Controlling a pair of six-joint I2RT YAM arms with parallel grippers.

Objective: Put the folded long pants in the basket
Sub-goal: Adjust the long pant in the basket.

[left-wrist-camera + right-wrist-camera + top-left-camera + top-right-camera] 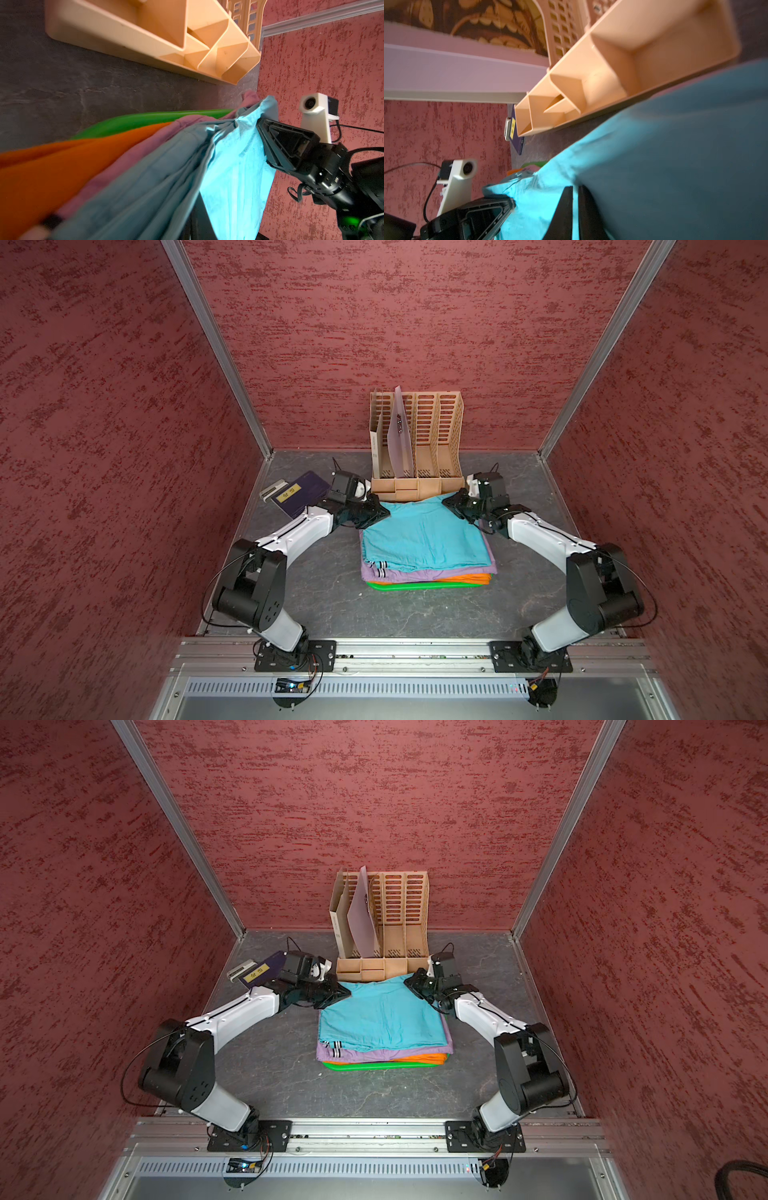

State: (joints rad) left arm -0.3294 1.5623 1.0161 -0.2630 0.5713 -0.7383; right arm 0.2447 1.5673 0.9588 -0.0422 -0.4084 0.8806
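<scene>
Dark tabletop (324, 572): left claw (384, 512) and right claw (446, 502) each pinch a far corner of the turquoise pants (424, 537).

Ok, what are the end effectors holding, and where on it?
Both grip the turquoise pants: left end effector on the far left corner, right end effector on the far right corner.

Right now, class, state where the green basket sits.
In a top view the green basket sits mid-table under the stack of folded pants, only its near rim showing, in front of the beige file organizer.
</scene>
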